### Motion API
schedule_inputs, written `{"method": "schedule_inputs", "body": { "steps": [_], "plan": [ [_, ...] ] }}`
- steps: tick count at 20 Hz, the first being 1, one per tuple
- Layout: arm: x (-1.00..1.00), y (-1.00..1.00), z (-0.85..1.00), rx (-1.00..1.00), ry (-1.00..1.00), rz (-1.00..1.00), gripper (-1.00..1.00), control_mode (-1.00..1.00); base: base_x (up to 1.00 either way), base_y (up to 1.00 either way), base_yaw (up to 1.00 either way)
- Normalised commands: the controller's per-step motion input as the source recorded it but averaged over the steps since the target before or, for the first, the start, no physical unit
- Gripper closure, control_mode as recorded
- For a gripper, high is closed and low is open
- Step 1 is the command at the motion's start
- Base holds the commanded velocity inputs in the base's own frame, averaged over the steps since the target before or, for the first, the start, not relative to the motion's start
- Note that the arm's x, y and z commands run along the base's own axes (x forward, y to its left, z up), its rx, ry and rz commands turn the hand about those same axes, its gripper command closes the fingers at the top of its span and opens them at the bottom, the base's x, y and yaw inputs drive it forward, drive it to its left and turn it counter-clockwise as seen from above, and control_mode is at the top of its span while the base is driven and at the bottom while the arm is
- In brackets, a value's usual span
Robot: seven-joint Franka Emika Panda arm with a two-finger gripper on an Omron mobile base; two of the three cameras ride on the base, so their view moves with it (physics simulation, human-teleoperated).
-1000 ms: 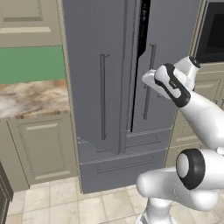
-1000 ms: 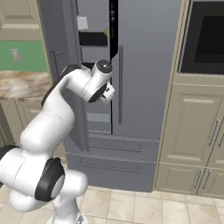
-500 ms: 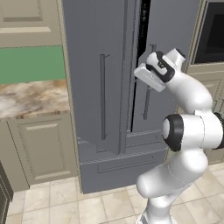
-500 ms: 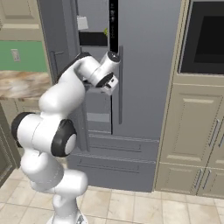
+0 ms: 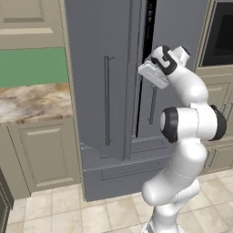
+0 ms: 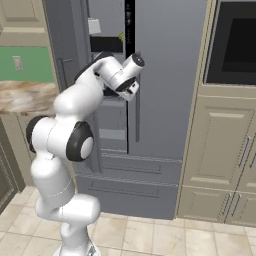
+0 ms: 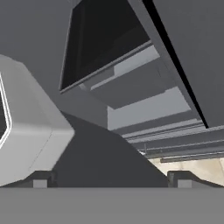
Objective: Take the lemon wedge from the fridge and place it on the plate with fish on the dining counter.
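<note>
Claw [image 7: 112, 177], spread wide and empty, has swung up beside the fridge [image 5: 113, 54] door gap; the lemon wedge [image 6: 121, 36] sits above it.

The fridge [image 6: 160, 75] top runs off the frame; the lemon wedge [image 6: 121, 36] is a tiny yellow speck, shape untellable; the arm hides part of the middle shelves.
</note>
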Motion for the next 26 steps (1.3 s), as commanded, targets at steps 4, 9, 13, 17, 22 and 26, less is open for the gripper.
{"method": "schedule_inputs", "body": {
  "steps": [4,9,13,17,22,26],
  "plan": [
    [0.20,0.75,0.00,0.00,-0.16,0.00,-1.00,-1.00,0.00,0.00,0.00],
    [-0.01,0.77,0.00,0.00,-0.06,0.01,-1.00,-1.00,0.00,0.00,0.00],
    [-0.41,0.87,0.01,0.01,-0.14,0.05,-1.00,-1.00,0.00,0.00,0.00],
    [-0.98,1.00,0.06,0.00,-0.29,0.14,-1.00,-1.00,0.00,0.00,0.00],
    [-0.21,1.00,0.00,0.00,-0.09,0.09,-1.00,-1.00,0.00,0.00,0.00],
    [0.00,1.00,0.00,0.02,-0.04,0.02,-1.00,-1.00,0.00,0.00,0.00]
  ]
}}
